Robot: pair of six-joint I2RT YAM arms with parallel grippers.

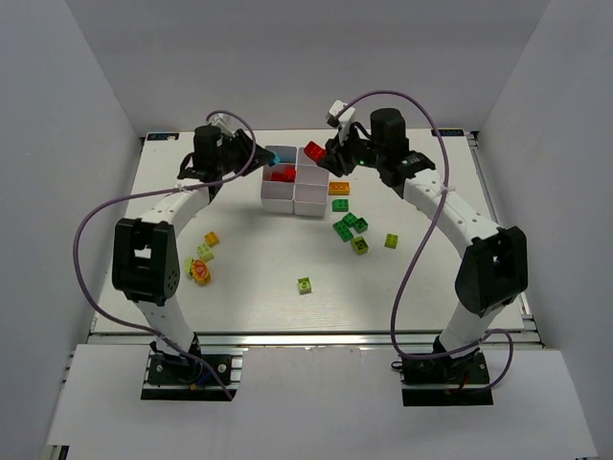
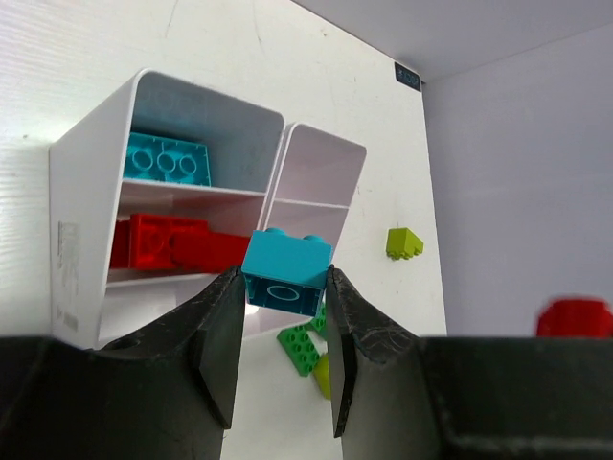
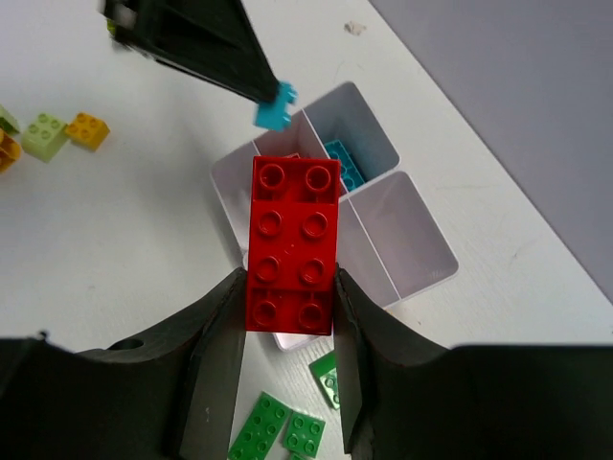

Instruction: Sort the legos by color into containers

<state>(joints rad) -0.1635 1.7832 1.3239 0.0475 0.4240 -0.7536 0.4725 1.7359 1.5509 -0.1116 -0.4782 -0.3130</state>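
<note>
The white six-compartment tray (image 1: 305, 200) stands at the table's far middle. One compartment holds a light blue brick (image 2: 165, 158), and the one beside it holds red bricks (image 2: 172, 241). My left gripper (image 1: 268, 157) is shut on a light blue brick (image 2: 287, 273) and holds it above the tray's left side. That brick also shows in the right wrist view (image 3: 273, 110). My right gripper (image 1: 321, 153) is shut on a long red brick (image 3: 293, 244), held above the tray (image 3: 402, 240). Both grippers also show in their own wrist views, left (image 2: 283, 287) and right (image 3: 290, 307).
Green bricks (image 1: 350, 226) and an orange one (image 1: 339, 188) lie right of the tray. Lime bricks lie at the right (image 1: 392, 241) and centre front (image 1: 305, 285). Yellow, lime and red-and-yellow bricks (image 1: 203, 259) lie at the left. White walls enclose the table.
</note>
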